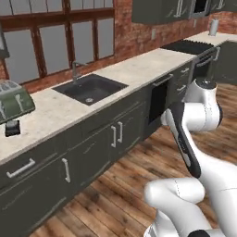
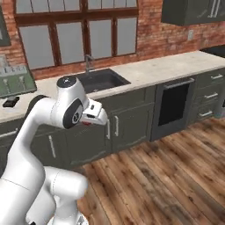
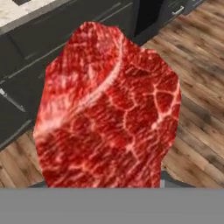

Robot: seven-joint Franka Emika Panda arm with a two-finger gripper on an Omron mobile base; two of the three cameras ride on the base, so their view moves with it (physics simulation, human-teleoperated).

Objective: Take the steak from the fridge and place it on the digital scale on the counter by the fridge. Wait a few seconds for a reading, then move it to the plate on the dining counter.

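Steak (image 3: 107, 109) in gripper (image 2: 94, 119), above floor (image 2: 167, 176), near cabinets (image 2: 123, 123).

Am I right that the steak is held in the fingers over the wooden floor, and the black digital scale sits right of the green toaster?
Not quite: the digital scale sits in front of the toaster, toward the counter edge, as the left base view shows. The steak is indeed held over the wooden floor, as the hand view shows.
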